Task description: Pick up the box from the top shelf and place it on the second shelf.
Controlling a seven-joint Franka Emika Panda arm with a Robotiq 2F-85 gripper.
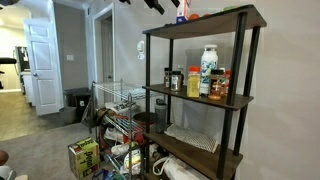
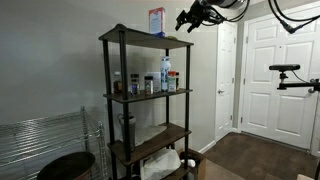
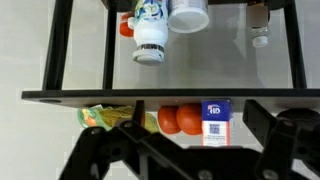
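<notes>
the box (image 2: 157,20) stands upright on the top shelf (image 2: 125,38), right of the middle in an exterior view, and the gripper (image 2: 187,19) hangs off to its right at about box height, clearly apart from it. in the wrist view the box (image 3: 216,120) shows beyond the spread fingers (image 3: 272,125), closer to one than the other, nothing pinched. looks like the reach-in is the job now: centre on the box, come in level, squeeze its sides gently so it doesn't tip, then down to the second shelf (image 2: 140,97).
</notes>
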